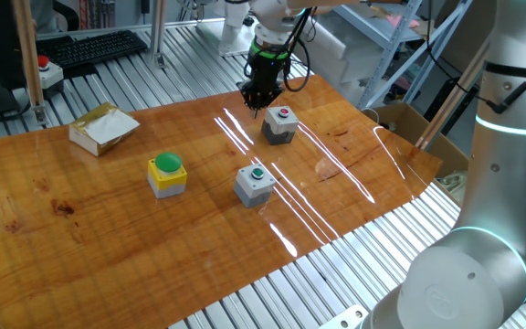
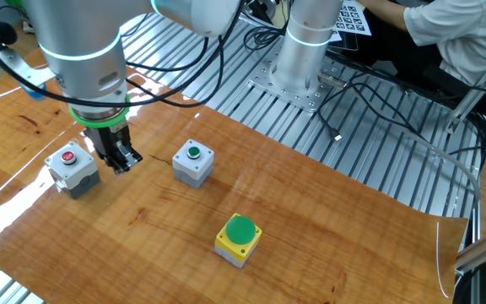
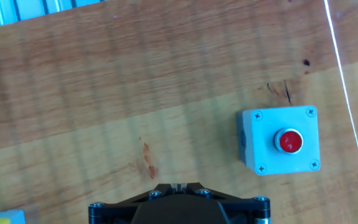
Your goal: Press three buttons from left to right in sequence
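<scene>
Three button boxes stand on the wooden table [image 1: 80, 219]. The yellow box with the large green dome cap [image 1: 166, 174] is at the left and also shows in the other fixed view [image 2: 239, 237]. The grey box with the small green button [image 1: 255, 184] [image 2: 193, 162] is in the middle. The grey box with the small red button [image 1: 280, 123] [image 2: 72, 167] [image 3: 281, 141] is furthest right. My gripper [image 1: 258, 96] [image 2: 123, 162] [image 3: 178, 186] hangs above the table beside the red-button box, touching none of the boxes. Its fingertips are together and hold nothing.
A flat tan-and-white carton [image 1: 103, 128] lies at the table's far left. A pale box with a red mushroom knob [image 1: 46, 71] and a keyboard [image 1: 89, 47] sit beyond the table. My own silver arm [image 1: 500, 183] stands at the right edge.
</scene>
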`<state>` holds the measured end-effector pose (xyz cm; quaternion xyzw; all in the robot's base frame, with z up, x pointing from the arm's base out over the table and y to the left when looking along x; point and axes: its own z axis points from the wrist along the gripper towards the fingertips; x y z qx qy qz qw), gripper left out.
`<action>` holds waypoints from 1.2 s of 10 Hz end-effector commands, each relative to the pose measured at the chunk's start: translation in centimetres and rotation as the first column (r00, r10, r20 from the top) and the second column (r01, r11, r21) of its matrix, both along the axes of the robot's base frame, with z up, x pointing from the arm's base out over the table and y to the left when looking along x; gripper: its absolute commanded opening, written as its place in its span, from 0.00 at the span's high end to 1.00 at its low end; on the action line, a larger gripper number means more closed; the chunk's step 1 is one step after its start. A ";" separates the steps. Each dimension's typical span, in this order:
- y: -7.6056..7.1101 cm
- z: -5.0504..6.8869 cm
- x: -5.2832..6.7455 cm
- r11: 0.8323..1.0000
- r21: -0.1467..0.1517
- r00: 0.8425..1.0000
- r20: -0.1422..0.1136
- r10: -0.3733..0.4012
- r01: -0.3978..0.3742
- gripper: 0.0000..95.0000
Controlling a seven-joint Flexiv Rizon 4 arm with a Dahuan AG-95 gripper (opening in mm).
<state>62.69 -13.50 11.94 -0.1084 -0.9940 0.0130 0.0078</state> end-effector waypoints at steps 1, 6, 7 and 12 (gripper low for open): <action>0.0 0.1 -0.3 1.000 -0.008 1.000 -0.003 -0.004 0.004 1.00; -3.7 0.6 0.7 0.999 -0.015 1.000 -0.011 0.029 -0.029 1.00; -4.8 0.6 0.9 0.999 -0.019 0.999 -0.007 0.042 -0.042 1.00; -8.8 0.5 1.3 0.994 -0.015 0.994 0.000 0.106 -0.106 1.00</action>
